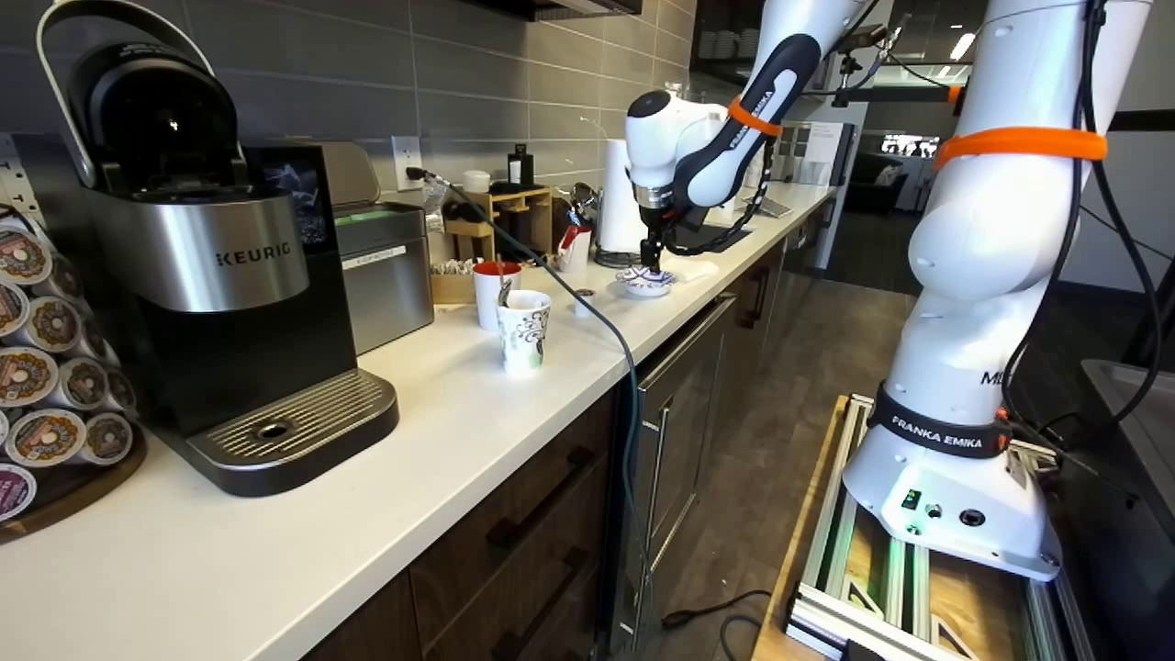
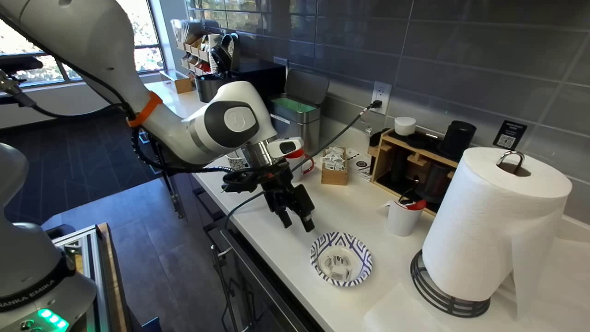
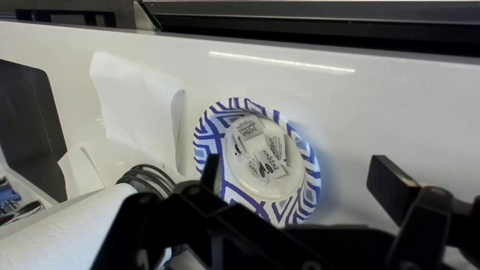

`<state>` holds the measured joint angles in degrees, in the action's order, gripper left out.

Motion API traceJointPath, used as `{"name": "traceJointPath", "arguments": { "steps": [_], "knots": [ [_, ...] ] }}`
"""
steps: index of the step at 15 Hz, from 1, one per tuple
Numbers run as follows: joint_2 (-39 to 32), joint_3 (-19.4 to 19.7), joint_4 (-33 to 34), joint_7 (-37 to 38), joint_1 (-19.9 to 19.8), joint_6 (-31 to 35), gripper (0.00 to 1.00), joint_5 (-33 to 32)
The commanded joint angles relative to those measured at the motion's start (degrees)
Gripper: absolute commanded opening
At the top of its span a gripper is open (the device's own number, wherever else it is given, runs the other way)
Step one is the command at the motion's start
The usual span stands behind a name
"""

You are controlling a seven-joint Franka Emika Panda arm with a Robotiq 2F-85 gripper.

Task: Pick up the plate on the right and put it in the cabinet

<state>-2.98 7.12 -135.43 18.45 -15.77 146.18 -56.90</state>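
Note:
A round white dish with a blue pattern, more bowl than flat plate, stands on the counter in both exterior views. It holds several pepper packets. It also shows in the wrist view, partly hidden by a finger. My gripper is open and empty, pointing down, above and beside the dish. In the wrist view the fingers are wide apart, one across the dish's edge, the other past its opposite side. A dark upper cabinet with stacked white dishes is at the back.
A paper towel roll stands near the dish, with loose paper beside it. A cable runs from the wall outlet across the counter. A patterned cup, a red-lined mug and a coffee maker also stand there.

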Motion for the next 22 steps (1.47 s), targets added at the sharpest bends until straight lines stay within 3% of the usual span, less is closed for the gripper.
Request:
{"name": "traceJointPath", "arguments": {
  "steps": [1,7,12,19,21,22],
  "knots": [
    [-1.83,3.74,-0.29,-9.86,-0.40,7.08,1.00,2.14],
    [-8.91,7.90,-3.08,-37.00,-6.12,27.33,1.00,10.37],
    [-11.29,-7.29,-7.77,-58.34,-23.76,37.27,1.00,18.74],
    [-11.90,-31.81,-6.41,-71.34,-48.41,36.50,1.00,23.94],
    [-11.96,-36.12,-5.59,-73.57,-52.92,36.06,1.00,23.36],
    [-11.21,-36.05,-5.02,-74.07,-53.50,36.04,1.00,22.19]
  ]
}}
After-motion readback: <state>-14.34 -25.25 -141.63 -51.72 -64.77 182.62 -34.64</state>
